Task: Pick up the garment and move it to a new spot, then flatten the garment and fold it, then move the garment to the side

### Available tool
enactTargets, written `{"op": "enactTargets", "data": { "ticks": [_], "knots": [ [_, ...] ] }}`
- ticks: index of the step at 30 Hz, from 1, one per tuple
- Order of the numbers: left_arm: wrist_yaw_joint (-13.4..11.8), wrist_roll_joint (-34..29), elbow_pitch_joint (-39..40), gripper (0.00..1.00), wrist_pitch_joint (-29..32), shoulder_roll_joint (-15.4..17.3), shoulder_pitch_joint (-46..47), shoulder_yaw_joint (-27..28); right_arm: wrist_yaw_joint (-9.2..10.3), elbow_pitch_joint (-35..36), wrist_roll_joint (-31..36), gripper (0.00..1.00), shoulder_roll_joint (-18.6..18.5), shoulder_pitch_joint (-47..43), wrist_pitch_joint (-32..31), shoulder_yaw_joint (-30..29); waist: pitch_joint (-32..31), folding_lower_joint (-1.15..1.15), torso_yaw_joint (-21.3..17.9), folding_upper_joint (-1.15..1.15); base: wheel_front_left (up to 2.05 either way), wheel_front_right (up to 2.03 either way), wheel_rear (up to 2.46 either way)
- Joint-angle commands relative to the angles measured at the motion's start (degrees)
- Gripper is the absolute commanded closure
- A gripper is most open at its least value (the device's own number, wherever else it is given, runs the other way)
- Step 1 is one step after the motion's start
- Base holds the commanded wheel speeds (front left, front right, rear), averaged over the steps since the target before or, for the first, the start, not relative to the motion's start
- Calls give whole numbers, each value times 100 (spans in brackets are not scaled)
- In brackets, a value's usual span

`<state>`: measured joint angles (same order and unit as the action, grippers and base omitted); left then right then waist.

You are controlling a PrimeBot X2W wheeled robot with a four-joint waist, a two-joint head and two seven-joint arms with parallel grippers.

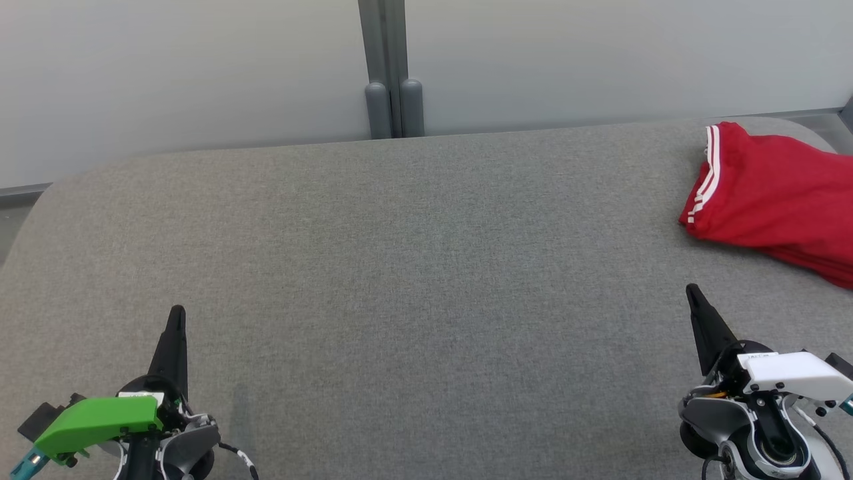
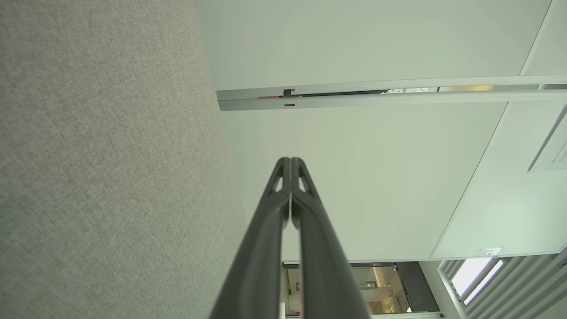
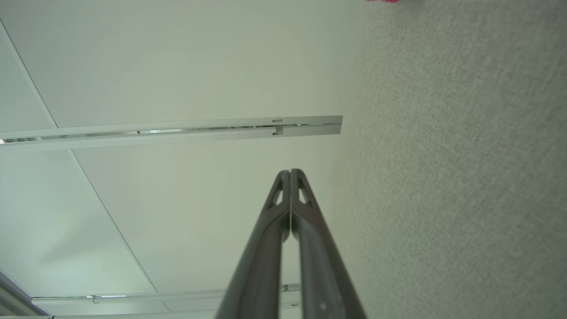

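Note:
A red garment (image 1: 773, 197) with white stripes along one edge lies folded at the far right of the grey table (image 1: 413, 267), running past the head view's right edge. A sliver of the red garment (image 3: 383, 1) shows at the top of the right wrist view. My right gripper (image 1: 693, 291) hovers at the lower right, nearer to me than the garment and apart from it, its fingers (image 3: 283, 208) pressed together on nothing. At the lower left my left gripper (image 1: 176, 312) is shut too, its fingers (image 2: 283, 195) touching with nothing between them.
The grey felt table has rounded far corners. Behind it stands a pale partition wall (image 1: 200, 67) with a grey post (image 1: 393, 100) at its middle. The wide middle of the table lies between my two grippers.

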<state>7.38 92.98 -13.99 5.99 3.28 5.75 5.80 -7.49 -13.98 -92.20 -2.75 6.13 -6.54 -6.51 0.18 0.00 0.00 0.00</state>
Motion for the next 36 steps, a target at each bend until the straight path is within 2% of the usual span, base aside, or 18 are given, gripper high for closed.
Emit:
{"op": "enactTargets", "data": {
  "ticks": [1, 36],
  "knots": [
    [20, -10, -1, 100, 24, 16, 92, 31, 0, -11, -39, 100, -24, 31, -19, -8, 0, 0, 0, 0, 0, 0, 0],
    [20, -32, -2, 100, 44, -5, 91, 56, 0, -10, -40, 100, -24, 31, -18, -7, 0, 0, 0, 0, 0, 0, 0]
  ]
}}
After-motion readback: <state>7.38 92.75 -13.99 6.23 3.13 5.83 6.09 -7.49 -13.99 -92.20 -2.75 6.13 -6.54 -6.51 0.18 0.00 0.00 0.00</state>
